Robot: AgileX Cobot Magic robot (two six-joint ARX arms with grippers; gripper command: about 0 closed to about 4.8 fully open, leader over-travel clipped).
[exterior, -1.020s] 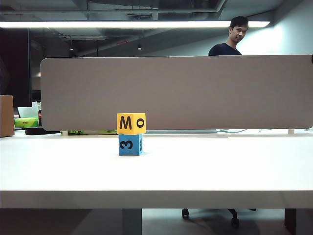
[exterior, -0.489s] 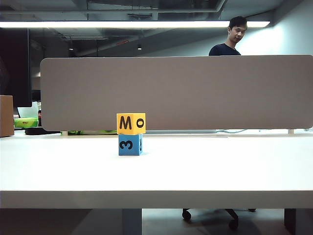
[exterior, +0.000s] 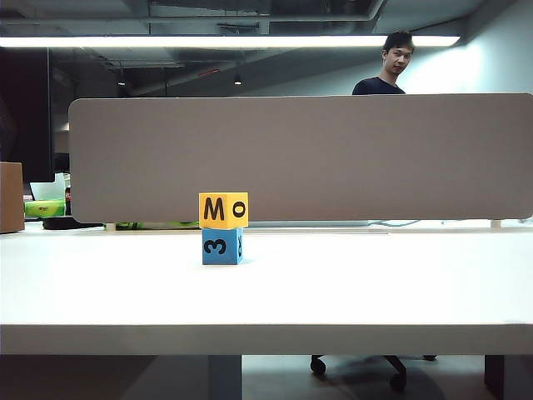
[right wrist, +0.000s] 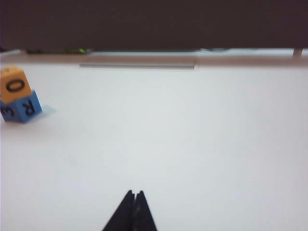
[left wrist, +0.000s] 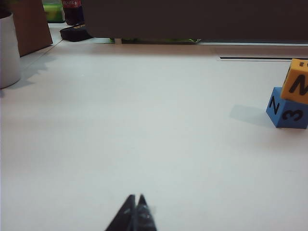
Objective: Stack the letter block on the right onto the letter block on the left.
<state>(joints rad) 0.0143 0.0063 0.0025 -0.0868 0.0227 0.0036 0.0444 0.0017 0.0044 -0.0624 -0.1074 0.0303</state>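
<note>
Yellow block [exterior: 223, 210] sits on top of blue block [exterior: 222, 247], left of centre on the white counter [exterior: 375, 283] in the exterior view. Top block shows "M" and "O" toward that camera; the lower one shows "3". Top block overhangs the blue one slightly on both sides, edges not quite flush. Stack stands upright, nothing touching it.

My left claw [left wrist: 136, 208]: tips pressed together to a point, nothing between them. It hangs low over bare counter, well apart from the stack. From this wrist the stack sits far off to one side: yellow block [left wrist: 297, 81] cut off at the frame edge, blue block [left wrist: 288, 108] below it with "N" and "3" faces showing.

My right claw [right wrist: 135, 206]: tips likewise closed tight, holding nothing. Also over bare counter, well apart from the stack. This wrist sees yellow block [right wrist: 15, 84] with "O" facing, blue block [right wrist: 21, 108] under it with "R". View somewhat soft.

Neither arm shows in the exterior view.

Background: grey divider panel [exterior: 300, 158] stands along the far side of the counter. A man [exterior: 388, 63] in a dark shirt looks over it, upper right. Brown box [exterior: 11, 197] at far left edge of the counter; a white cylinder [left wrist: 8, 50] appears beside it in the left wrist view.
</note>
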